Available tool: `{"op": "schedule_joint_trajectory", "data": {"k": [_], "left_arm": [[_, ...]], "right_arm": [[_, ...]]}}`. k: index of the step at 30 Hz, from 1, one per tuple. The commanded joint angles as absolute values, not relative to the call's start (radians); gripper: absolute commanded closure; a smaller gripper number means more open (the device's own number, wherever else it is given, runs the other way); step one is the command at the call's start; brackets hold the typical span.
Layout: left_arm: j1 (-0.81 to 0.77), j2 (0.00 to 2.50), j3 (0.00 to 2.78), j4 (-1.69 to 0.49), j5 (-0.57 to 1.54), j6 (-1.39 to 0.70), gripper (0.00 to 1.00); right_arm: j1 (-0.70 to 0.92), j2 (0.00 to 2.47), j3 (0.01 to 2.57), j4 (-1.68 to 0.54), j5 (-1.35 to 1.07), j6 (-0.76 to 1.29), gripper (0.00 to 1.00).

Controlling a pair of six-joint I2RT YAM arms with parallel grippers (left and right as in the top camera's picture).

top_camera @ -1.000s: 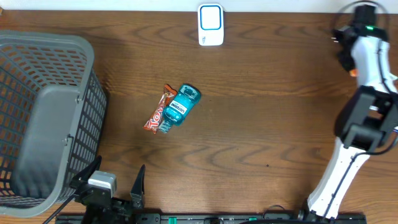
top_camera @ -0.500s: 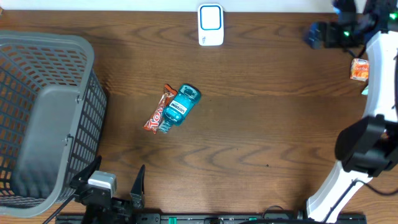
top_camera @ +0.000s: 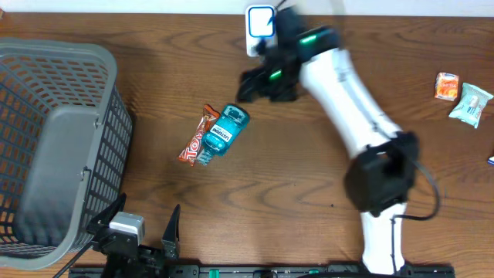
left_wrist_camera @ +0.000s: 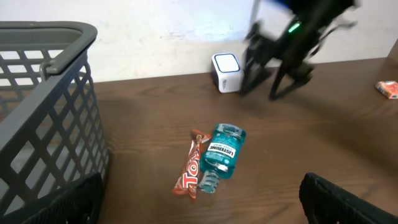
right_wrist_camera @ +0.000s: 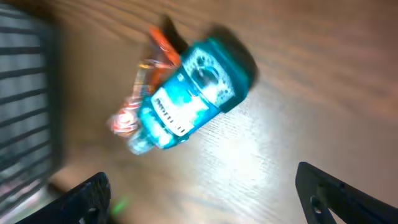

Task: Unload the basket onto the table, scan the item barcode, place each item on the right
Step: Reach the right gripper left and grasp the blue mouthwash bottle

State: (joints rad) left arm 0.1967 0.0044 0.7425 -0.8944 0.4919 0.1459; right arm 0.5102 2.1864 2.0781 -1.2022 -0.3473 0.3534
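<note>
We see a dark brown wooden table (top_camera: 309, 201) from above. At its left end stands a large grey plastic basket (top_camera: 54, 48) with latticed walls, rising tall in the left wrist view (left_wrist_camera: 43, 93). Near the table's middle an orange and red candy bar (top_camera: 194, 139) lies flat on a diagonal. Well apart, by the right edge, a small orange packet (top_camera: 446, 85) lies just beside a pale green packet (top_camera: 471, 103). A white wall (left_wrist_camera: 155, 25) runs behind the table.
</note>
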Motion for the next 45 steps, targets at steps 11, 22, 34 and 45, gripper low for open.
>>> {"op": "schedule_joint_trajectory", "data": {"k": [11, 22, 34, 45], "left_arm": [[0.201, 0.003, 0.743, -0.894, 0.498, 0.144, 0.00], [0.201, 0.003, 0.743, -0.894, 0.498, 0.144, 0.00], [0.201, 0.003, 0.743, -0.894, 0.498, 0.144, 0.00], [0.201, 0.003, 0.743, -0.894, 0.498, 0.144, 0.00]], "right_arm": [[0.816, 2.376, 2.072, -1.132, 0.202, 0.757, 0.22], [0.815, 2.421, 2.072, -1.013, 0.226, 0.801, 0.23], [0.810, 2.486, 2.072, -1.237, 0.290, 0.807, 0.29], [0.794, 2.486, 2.072, -1.339, 0.384, 0.548, 0.43]]}}
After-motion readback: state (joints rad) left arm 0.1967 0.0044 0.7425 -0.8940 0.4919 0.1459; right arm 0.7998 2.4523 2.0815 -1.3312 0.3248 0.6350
